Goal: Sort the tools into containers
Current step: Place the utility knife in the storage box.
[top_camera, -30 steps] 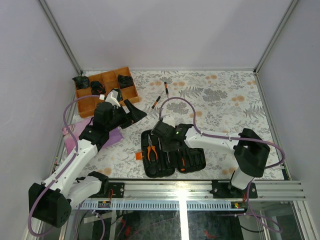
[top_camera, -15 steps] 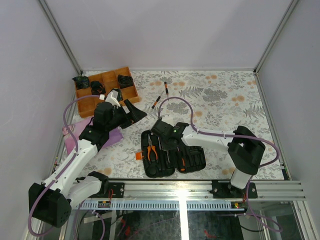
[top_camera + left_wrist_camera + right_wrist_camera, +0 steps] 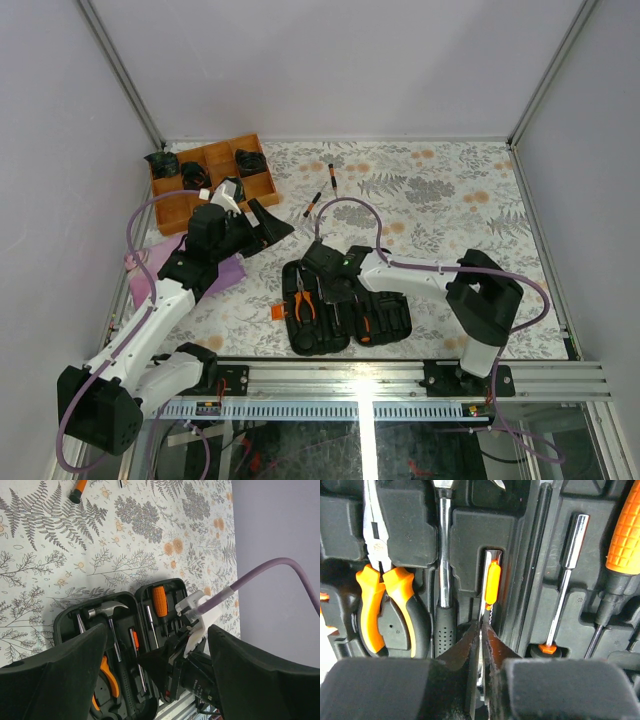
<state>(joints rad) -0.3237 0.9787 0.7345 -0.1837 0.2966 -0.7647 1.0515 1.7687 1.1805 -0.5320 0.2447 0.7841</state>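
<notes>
The black tool case (image 3: pixel 310 340) lies open near the table's front. Orange-handled pliers (image 3: pixel 385 595), a hammer (image 3: pixel 443 555), a steel bit holder (image 3: pixel 565 575) and an orange screwdriver (image 3: pixel 625 535) sit in its slots. My right gripper (image 3: pixel 481 630) is down in the case, shut on a thin steel tool with an orange slider (image 3: pixel 491 582) lying in the middle slot. My left gripper (image 3: pixel 262 225) hangs open and empty to the case's left, above the table. Two short orange-and-black drivers (image 3: pixel 312 204) (image 3: pixel 332 177) lie loose on the cloth behind the case.
An orange-brown wooden divided tray (image 3: pixel 210 180) with black items stands at the back left. A purple cloth (image 3: pixel 215 275) lies under the left arm. The right arm's purple cable (image 3: pixel 370 215) arches over the case. Grey walls close in the patterned table.
The right gripper's fingers have closed on the thin steel tool, and that arm's elbow has shifted slightly left. The left arm has not moved.
</notes>
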